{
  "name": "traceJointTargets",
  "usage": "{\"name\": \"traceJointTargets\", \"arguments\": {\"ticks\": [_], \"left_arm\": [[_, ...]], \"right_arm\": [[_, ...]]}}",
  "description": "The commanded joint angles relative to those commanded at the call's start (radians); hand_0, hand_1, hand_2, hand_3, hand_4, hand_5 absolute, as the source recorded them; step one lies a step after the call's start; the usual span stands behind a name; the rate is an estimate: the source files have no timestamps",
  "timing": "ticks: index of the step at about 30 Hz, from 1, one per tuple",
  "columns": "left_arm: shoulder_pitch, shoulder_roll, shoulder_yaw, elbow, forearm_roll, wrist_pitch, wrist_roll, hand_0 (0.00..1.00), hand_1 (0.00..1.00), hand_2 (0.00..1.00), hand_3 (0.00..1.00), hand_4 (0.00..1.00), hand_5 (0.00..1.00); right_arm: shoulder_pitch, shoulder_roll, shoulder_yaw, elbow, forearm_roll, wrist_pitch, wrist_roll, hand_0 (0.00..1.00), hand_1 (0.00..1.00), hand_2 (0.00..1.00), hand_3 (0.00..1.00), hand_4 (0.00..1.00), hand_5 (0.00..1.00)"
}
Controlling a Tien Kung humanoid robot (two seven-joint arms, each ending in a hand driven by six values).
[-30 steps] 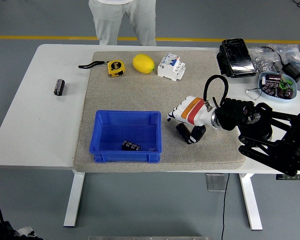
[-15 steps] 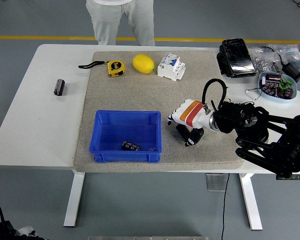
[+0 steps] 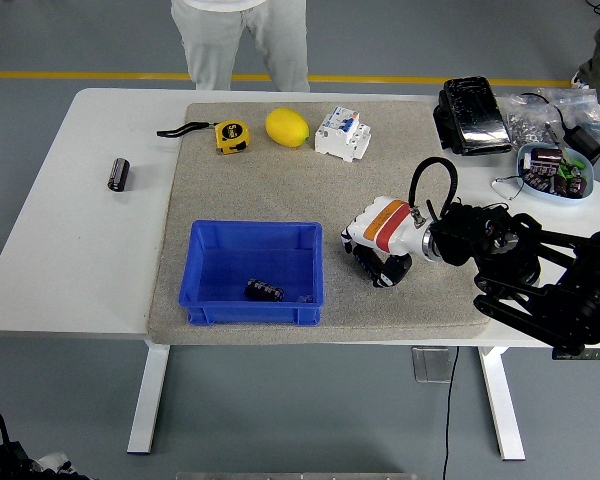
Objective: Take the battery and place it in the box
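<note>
Head view. The blue rectangular plastic box (image 3: 252, 273) sits at the near edge of the grey felt mat (image 3: 280, 185) and holds one dark cylindrical battery (image 3: 263, 290), lying on its side on the floor of the box toward the near wall. A second black cylindrical battery (image 3: 118, 173) lies on the bare white table (image 3: 70, 240), left of the mat and well apart from the box. At the far right a light-blue oval dish (image 3: 555, 171) holds several dark cylindrical cells (number not legible).

My right hand (image 3: 379, 243), white with an orange band, lies on the mat just right of the box, knuckles up, the arm entering from the right. My fingers (image 3: 367, 265) are curled down and inward around a dark object beneath the palm; it appears to be a battery, though I cannot tell with certainty.

Along the far side stand a yellow tape measure (image 3: 231, 134), a yellow lemon (image 3: 287, 127) and a white circuit breaker (image 3: 342, 133). A person (image 3: 242, 40) stands beyond the table.
</note>
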Motion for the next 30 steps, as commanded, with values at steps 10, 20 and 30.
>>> {"name": "traceJointTargets", "arguments": {"ticks": [10, 20, 30], "left_arm": [[0.000, 0.000, 0.001, -0.001, 0.000, 0.000, -0.002, 0.761, 0.777, 0.818, 0.650, 0.678, 0.529], [0.004, 0.000, 0.000, -0.001, 0.000, -0.002, -0.002, 0.760, 0.777, 0.817, 0.649, 0.678, 0.531], [0.008, 0.001, -0.009, -0.001, 0.012, -0.006, -0.001, 0.760, 0.776, 0.815, 0.648, 0.677, 0.532]], "right_arm": [[0.003, -0.003, 0.006, 0.004, -0.022, 0.016, -0.001, 0.501, 0.515, 0.613, 0.732, 0.924, 0.221], [-0.001, -0.001, -0.001, 0.002, -0.021, 0.001, 0.009, 0.403, 0.482, 0.573, 0.648, 0.859, 0.176], [0.000, -0.005, 0.002, 0.012, -0.019, -0.011, 0.014, 0.392, 0.456, 0.530, 0.619, 0.827, 0.144]]}}
